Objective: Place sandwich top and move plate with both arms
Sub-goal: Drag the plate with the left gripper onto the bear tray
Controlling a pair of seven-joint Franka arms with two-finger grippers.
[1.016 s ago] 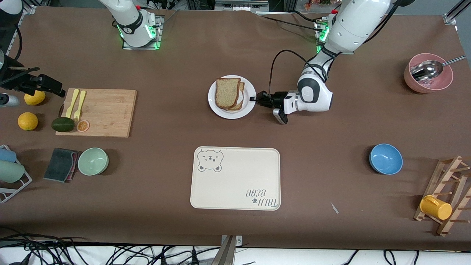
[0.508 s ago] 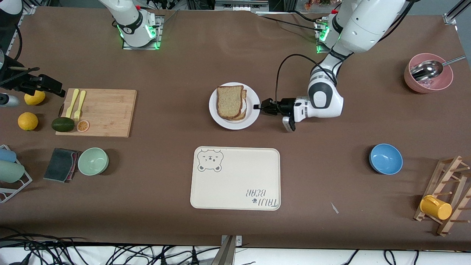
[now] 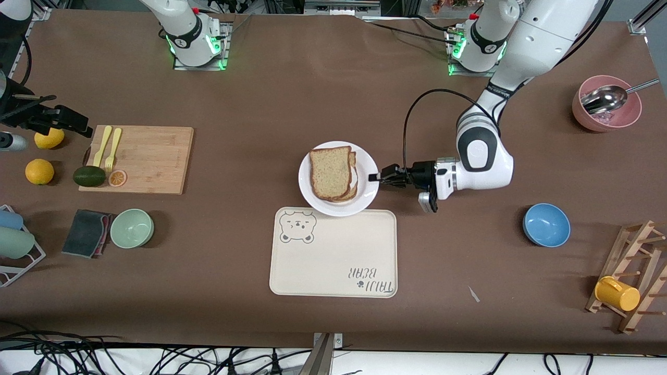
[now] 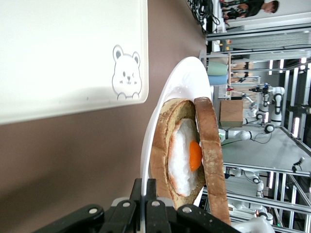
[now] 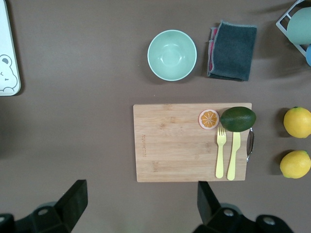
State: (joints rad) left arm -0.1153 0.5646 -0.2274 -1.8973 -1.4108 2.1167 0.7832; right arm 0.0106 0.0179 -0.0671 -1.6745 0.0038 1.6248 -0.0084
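**A:** Where is the top slice?

**B:** The top lies on the egg slice, which lies on the plate. From my left wrist I see the egg between the two slices, the top leaning a little off the lower one.

**A:** And the plate?

**B:** It is mid-table, its edge nearest the front camera overlapping the edge of the tray, by the bear print.

**A:** Who has hold of it?

**B:** My left gripper does. Its fingers are clamped on the plate's rim at the side toward my left arm's end of the table. In the wrist view the rim runs straight down between the two black fingers.

**A:** Your other hand?

**B:** My right gripper is up over the table beside the board, its fingers spread wide with nothing between them. That arm waits.

**A:** What is around there?

**B:** On the board lie a yellow fork and knife, an orange slice and an avocado. Two lemons sit just off its end. A green bowl and a folded cloth lie nearer the front camera than the board.

**A:** Toward the left arm's end?

**B:** A blue bowl, a pink bowl with a ladle in it, and a wooden rack holding a yellow cup.
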